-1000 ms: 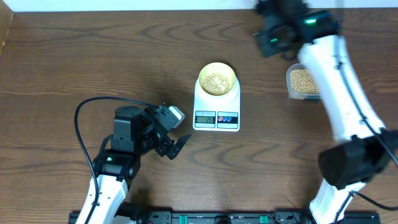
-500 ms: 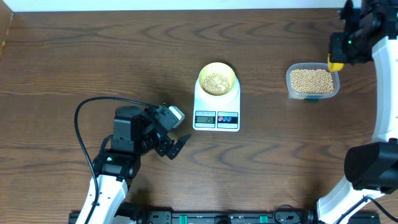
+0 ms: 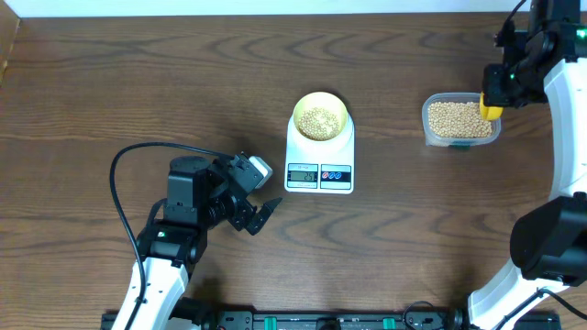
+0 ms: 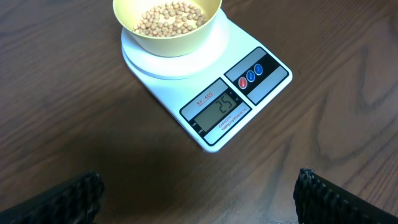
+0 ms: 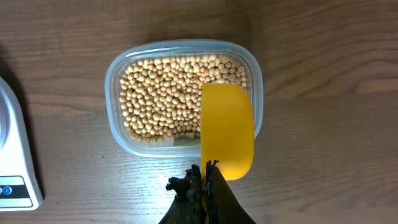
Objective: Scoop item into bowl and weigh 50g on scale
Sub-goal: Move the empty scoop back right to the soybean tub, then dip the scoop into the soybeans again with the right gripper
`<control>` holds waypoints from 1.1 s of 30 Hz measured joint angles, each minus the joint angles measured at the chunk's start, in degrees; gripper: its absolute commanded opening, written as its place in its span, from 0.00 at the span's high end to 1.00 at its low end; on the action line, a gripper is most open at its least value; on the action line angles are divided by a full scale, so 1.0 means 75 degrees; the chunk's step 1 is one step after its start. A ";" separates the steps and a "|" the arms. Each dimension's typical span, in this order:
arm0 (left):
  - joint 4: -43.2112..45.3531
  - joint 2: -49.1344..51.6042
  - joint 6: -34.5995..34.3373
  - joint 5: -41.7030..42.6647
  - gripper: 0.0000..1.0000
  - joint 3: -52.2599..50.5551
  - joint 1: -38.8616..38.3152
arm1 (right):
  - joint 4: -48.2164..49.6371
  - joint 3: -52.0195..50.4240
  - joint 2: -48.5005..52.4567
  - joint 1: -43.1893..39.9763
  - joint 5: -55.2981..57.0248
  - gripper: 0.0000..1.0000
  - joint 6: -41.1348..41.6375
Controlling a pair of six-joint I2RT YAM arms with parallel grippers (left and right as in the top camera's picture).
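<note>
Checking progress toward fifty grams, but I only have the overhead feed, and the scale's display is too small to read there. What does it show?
Observer: In the left wrist view, the display on the scale reads 25.
Operator: Is the scoop loaded?
Observer: In the right wrist view, no beans show on the yellow scoop; it overlaps the right side of the tub of beans.
Operator: Grip okay?
Observer: The right tool is shut on the scoop's narrow end.

A bowl of beans sits on the scale, display reading 25.
</note>
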 measured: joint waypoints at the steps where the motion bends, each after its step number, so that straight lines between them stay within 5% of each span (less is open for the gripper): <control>1: 0.0000 0.0000 0.0000 0.0000 0.01 0.0000 0.0000 | 0.0009 -0.0076 0.0000 0.0000 0.0000 0.99 0.0000; 33: 0.0000 0.0000 0.0000 0.0000 0.01 0.0000 0.0000 | 0.0446 -0.0329 0.1125 0.0149 0.0329 0.99 -0.0055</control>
